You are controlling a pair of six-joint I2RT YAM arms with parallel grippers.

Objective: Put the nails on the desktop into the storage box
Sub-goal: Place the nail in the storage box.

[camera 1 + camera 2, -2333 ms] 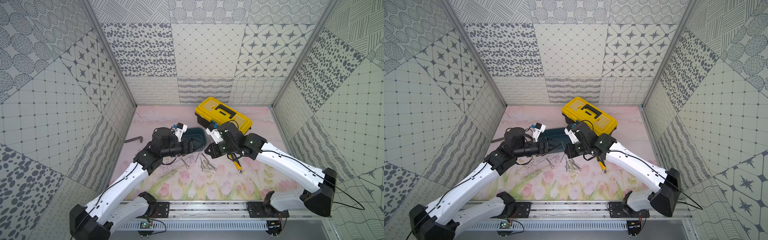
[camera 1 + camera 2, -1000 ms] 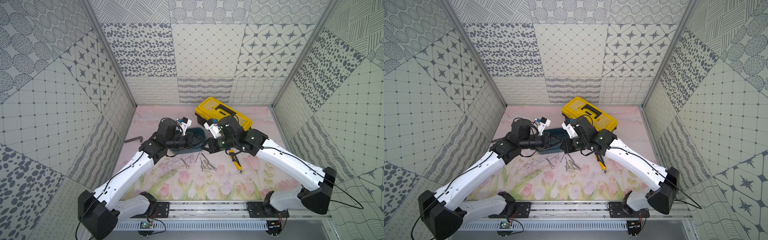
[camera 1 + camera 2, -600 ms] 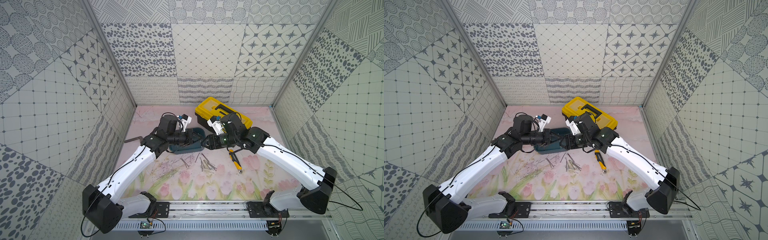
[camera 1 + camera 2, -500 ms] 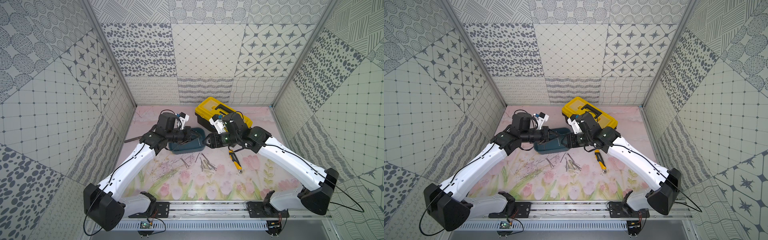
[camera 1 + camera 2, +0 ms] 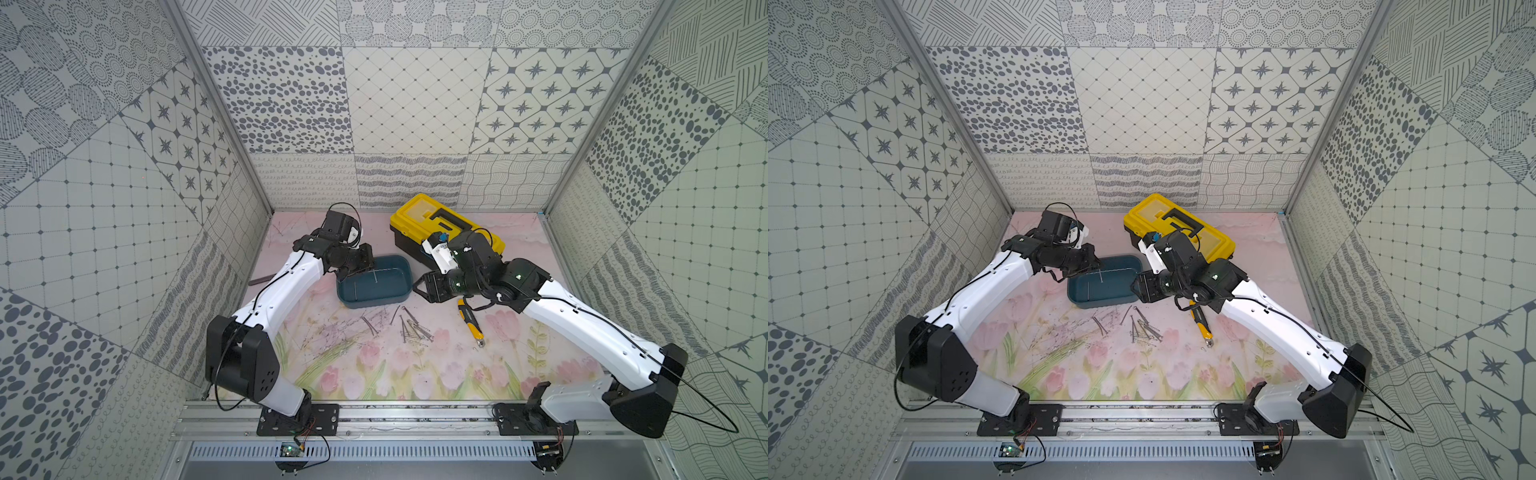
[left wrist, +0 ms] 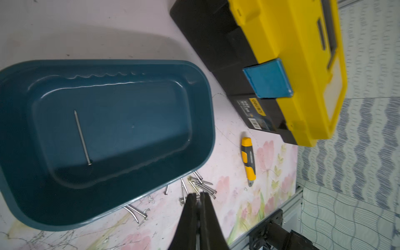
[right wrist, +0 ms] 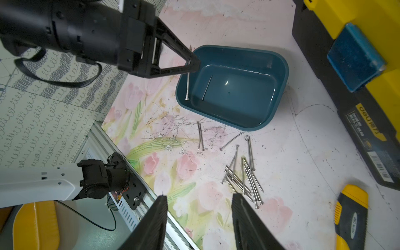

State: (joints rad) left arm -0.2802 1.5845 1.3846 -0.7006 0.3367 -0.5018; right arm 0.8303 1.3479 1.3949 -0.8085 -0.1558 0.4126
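Nails [image 5: 411, 328] lie mostly in a loose heap on the desktop [image 5: 374, 374], just below the box [image 5: 370, 302] at the centre of a top view, with a few strays beside them. One nail [image 6: 82, 137] lies flat on the box floor. The left gripper [image 7: 193, 63] is pinched shut on another, the held nail [image 7: 187, 86], which hangs by its pointed end from the tips at the box's left end. In the right wrist view it dangles about at the rim, and I cannot tell whether it is wholly inside the wall. The right gripper [image 7: 199, 195] has its jaws apart with nothing between them; in both top views it sits beside the box's right end, up and right of the heap.

The step in hand looks like the drop of a single nail, and the task is barely begun, since most nails are on the desktop. Next, the left gripper likely needs to be a shade further over the box floor before letting go, lest the held nail catch the rim and tip out. The right gripper can then go down to the heap — crossed nails there call for a narrow pinch on one shaft
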